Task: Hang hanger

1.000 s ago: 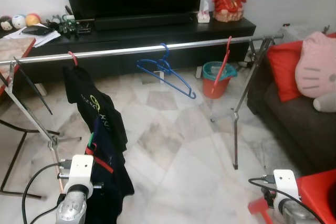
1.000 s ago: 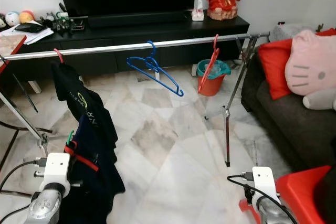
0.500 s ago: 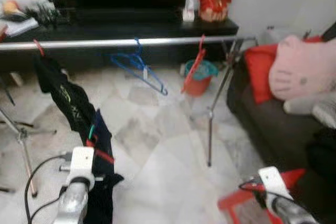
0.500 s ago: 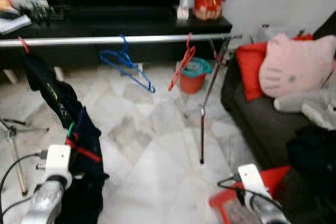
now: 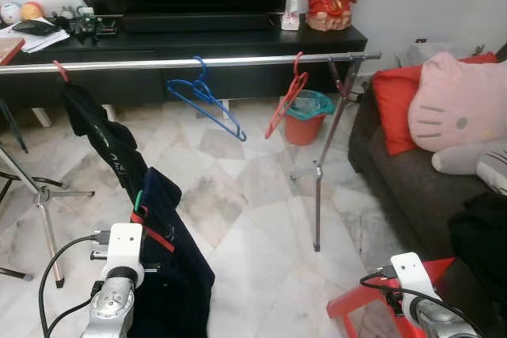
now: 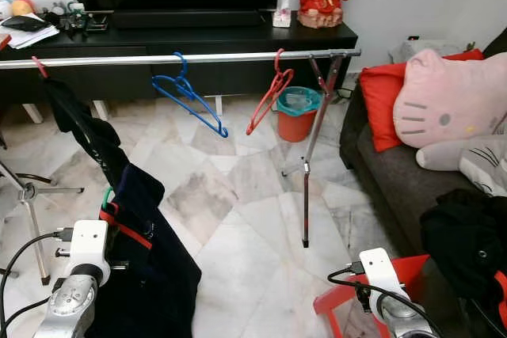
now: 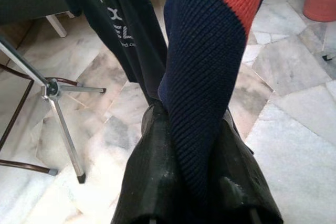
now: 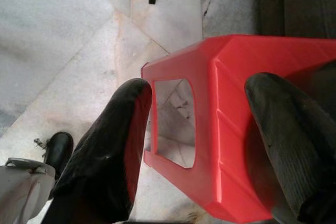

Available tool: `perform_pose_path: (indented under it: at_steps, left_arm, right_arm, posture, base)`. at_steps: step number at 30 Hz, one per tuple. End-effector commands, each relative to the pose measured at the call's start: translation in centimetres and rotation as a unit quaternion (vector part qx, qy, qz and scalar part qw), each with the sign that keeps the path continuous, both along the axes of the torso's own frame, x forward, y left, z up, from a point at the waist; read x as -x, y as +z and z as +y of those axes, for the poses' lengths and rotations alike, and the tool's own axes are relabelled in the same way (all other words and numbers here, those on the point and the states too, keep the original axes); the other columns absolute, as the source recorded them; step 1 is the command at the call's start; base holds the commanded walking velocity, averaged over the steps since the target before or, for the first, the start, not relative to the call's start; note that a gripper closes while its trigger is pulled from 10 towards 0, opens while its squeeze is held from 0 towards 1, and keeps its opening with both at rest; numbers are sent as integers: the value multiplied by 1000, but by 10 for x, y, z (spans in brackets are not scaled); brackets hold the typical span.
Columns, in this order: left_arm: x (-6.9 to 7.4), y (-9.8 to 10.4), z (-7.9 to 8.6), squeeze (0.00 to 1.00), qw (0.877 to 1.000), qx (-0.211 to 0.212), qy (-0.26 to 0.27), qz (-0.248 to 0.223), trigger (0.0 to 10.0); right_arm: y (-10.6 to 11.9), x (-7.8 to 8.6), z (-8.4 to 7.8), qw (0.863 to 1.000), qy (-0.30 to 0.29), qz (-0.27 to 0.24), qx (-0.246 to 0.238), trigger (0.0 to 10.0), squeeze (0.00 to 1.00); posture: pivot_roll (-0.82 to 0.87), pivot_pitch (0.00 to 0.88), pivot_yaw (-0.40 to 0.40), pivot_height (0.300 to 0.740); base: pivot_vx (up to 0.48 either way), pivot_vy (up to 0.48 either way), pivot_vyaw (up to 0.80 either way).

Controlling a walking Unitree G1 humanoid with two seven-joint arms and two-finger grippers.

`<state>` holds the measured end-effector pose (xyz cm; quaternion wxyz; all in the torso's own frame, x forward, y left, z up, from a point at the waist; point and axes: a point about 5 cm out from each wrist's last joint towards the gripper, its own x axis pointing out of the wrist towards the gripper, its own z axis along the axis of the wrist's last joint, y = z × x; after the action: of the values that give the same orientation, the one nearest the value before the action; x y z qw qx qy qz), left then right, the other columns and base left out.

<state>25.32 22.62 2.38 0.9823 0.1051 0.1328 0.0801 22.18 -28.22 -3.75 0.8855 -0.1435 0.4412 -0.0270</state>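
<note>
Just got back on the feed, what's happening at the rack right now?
The robot stands before the clothes rail. Its left pincer is shut on a navy garment with a red stripe, held low beside a black shirt hanging from the rail. A blue hanger and a red hanger hang empty further along. The right pincer is open over a red stool. The garment is not yet on the rail.
</note>
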Motion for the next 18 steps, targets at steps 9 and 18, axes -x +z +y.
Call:
perform_pose_path:
  at_steps: [9,18]
  left_arm:
    - [-2,3,2,0,1000,-3,0,-7,10000]
    - [6,11,20,0,998,10,45,-30,10000]
  right_arm:
    - [2,-2,0,1000,-3,-6,-4,10000,0]
    - [77,-83,72,915,-17,-387,-113,10000,0]
  posture:
    - [-90,0,-43,740]
    - [-95,0,-26,740]
  base:
    - [0,0,0]
    - [0,0,0]
